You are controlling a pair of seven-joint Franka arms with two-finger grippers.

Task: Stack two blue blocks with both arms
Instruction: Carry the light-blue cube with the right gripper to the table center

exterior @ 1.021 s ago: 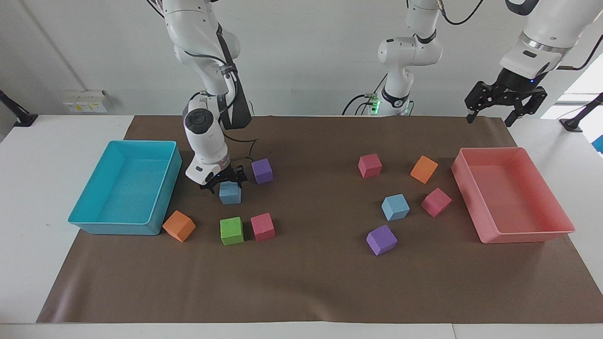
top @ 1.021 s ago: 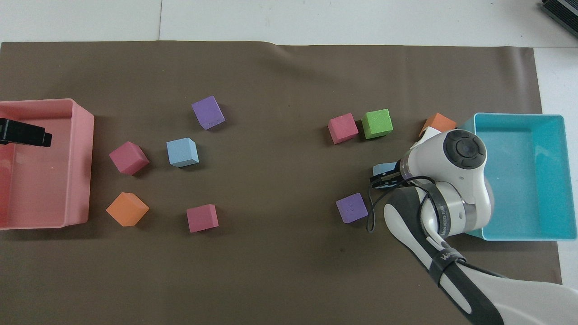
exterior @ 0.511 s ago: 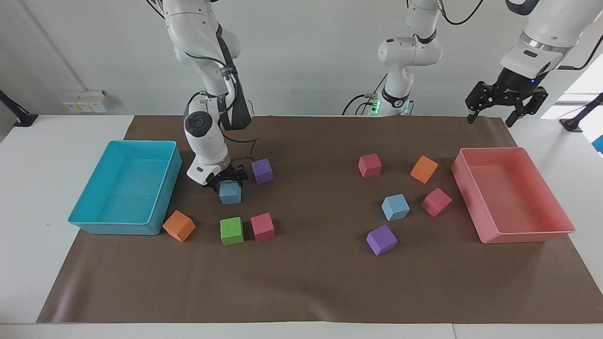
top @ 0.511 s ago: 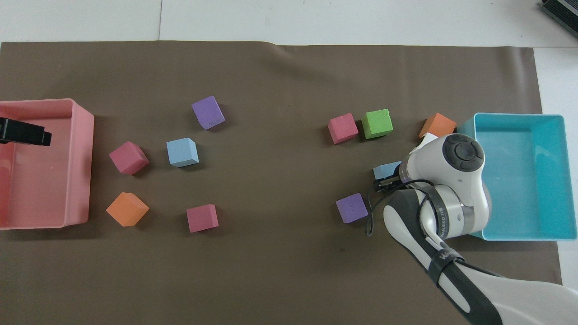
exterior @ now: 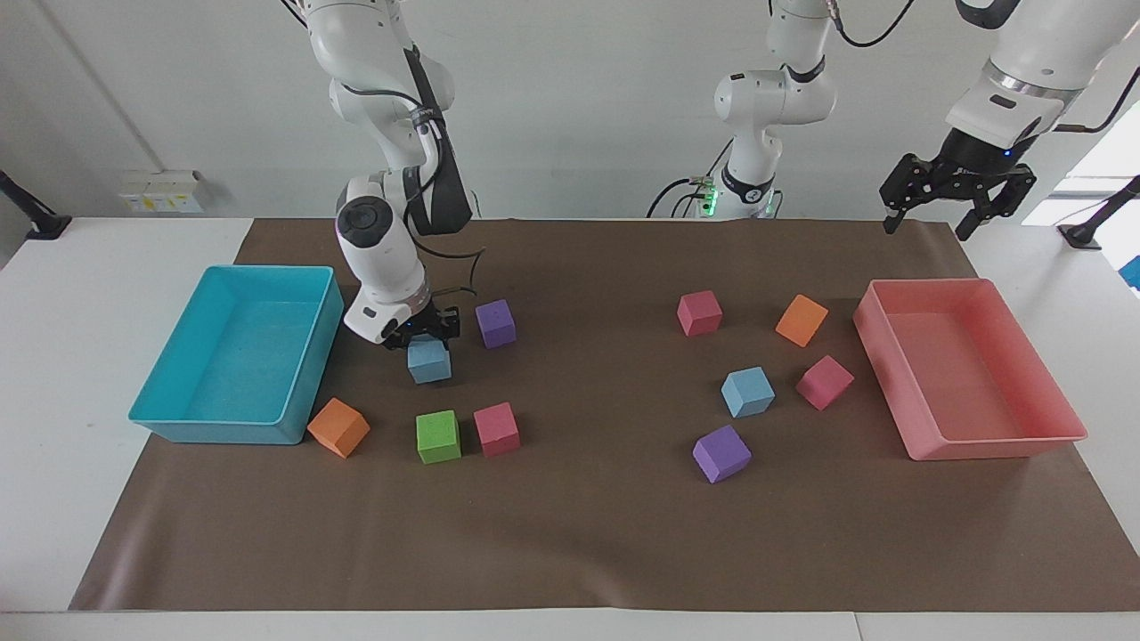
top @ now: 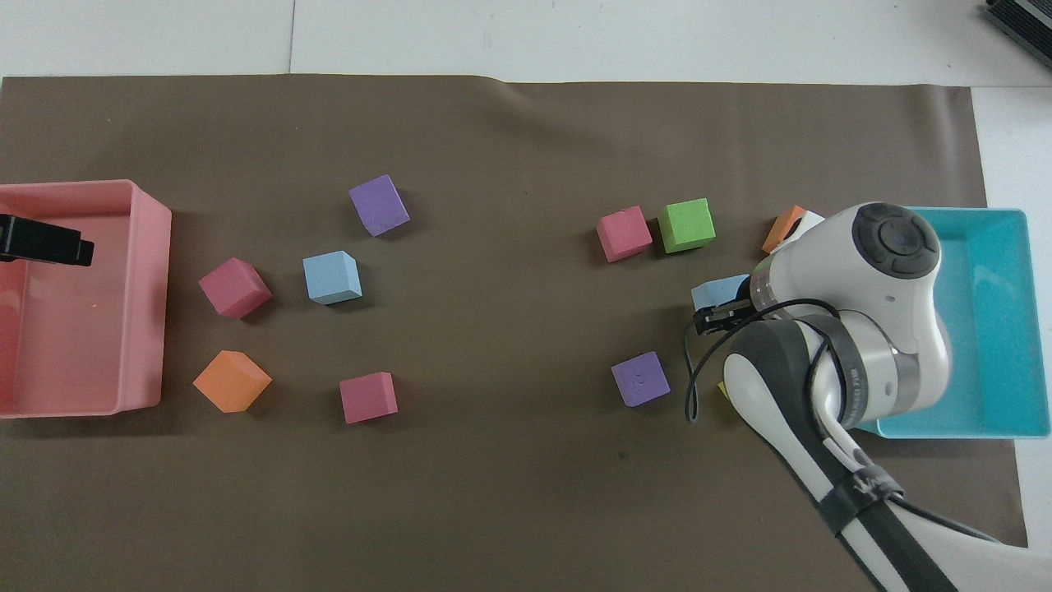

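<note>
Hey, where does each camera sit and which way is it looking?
Facing view: high across the table, facing both arms; right gripper holds a blue block, left gripper waits over the pink tray.
Overhead view: above the robots' end, looking down; right arm covers much.
Both show the turquoise tray.

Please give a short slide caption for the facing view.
Right gripper lifts one blue block; left gripper waits above the pink tray.

One camera sits high across the table (exterior: 53,374), facing the robots from a distance. The other looks steeply down from above the robots' end. Both share the brown mat (exterior: 588,534) (top: 509,131) and its cubes, half a turn apart.
</note>
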